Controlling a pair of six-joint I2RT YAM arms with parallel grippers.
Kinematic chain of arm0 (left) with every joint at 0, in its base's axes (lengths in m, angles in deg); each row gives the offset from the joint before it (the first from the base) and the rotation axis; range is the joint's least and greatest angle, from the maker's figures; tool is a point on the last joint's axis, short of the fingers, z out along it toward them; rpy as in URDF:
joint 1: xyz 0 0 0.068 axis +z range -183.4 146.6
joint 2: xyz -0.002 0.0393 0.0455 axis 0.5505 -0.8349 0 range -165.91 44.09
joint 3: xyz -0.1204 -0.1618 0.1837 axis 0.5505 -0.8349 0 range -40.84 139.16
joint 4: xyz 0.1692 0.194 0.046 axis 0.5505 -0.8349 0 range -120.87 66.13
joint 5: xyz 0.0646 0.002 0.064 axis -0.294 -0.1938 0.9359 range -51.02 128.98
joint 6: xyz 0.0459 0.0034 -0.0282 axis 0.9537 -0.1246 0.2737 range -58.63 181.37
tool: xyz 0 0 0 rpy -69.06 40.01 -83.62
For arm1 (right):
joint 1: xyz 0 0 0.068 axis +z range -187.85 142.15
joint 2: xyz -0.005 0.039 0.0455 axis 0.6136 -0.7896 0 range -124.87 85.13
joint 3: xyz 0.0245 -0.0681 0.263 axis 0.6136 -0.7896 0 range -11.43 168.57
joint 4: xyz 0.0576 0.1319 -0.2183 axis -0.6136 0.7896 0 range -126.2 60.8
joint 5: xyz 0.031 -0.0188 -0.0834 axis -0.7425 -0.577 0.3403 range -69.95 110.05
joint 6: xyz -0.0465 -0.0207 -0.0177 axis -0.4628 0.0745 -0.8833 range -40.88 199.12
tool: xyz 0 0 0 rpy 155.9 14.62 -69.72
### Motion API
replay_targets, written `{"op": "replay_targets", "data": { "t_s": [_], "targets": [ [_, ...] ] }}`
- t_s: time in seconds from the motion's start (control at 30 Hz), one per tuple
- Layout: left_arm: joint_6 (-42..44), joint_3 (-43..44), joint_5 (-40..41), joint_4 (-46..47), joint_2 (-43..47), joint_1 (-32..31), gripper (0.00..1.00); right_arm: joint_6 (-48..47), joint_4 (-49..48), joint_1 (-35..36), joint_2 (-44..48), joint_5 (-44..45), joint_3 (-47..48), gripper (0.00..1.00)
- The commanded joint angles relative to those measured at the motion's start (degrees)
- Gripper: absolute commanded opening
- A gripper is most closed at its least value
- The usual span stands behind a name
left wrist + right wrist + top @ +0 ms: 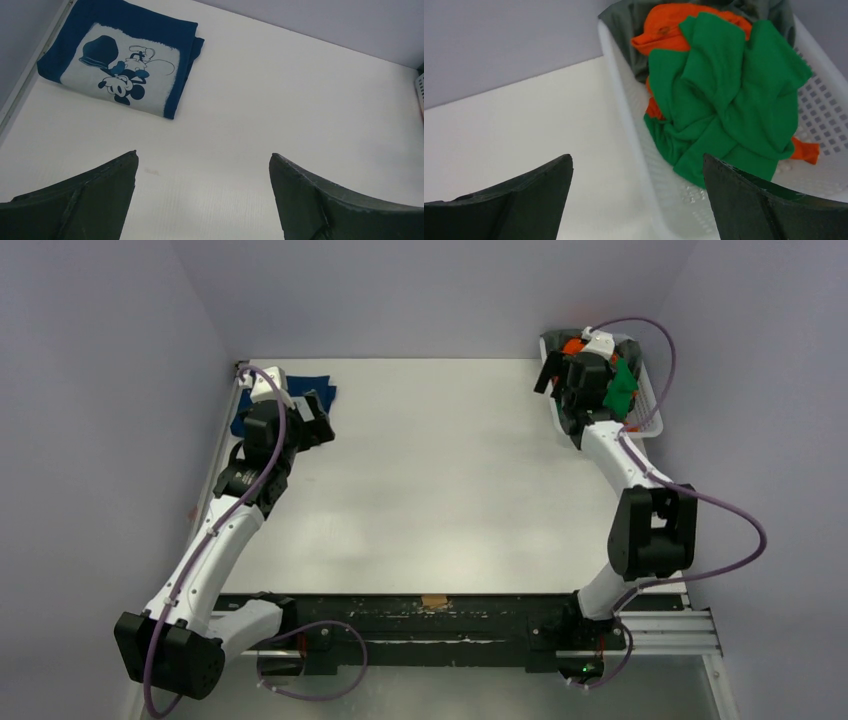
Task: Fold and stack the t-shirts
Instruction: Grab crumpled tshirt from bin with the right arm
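table (430,470): white, flat | far-left corner: folded navy t-shirt (120,60) | far-right corner: white basket (628,110)

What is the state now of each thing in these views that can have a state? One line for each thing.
navy t-shirt: folded, flat on the table.
basket: upright, holding three shirts.
green t-shirt: crumpled, on top in the basket.
orange t-shirt: crumpled, partly under the green one.
grey t-shirt: crumpled, at the basket's far end.
left gripper: open, empty.
right gripper: open, empty.
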Motion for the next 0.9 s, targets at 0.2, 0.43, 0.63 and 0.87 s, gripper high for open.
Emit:
{"op": "replay_targets", "data": {
  "t_s": [0.2, 0.43, 0.63, 0.87],
  "targets": [
    [-0.1, 1.9, 2.2, -0.3, 1.3, 0.0, 1.0, 2.6, 14.9, -11.0, -21.3, 1.1, 27.3, 0.94],
    [-0.9, 2.2, 2.5, -1.4, 1.7, 0.0, 1.0, 2.1, 14.6, -14.9, -27.4, 0.6, 33.0, 0.9],
    [-1.6, 2.5, 2.6, -2.1, 1.8, 0.1, 1.0, 1.8, 14.0, -16.4, -30.2, -6.7, 35.2, 0.48],
    [-2.5, 2.0, 2.2, -2.0, 2.1, 0.0, 1.0, 3.3, 10.8, -16.3, -18.8, -15.2, 29.8, 0.0]
  ]
}}
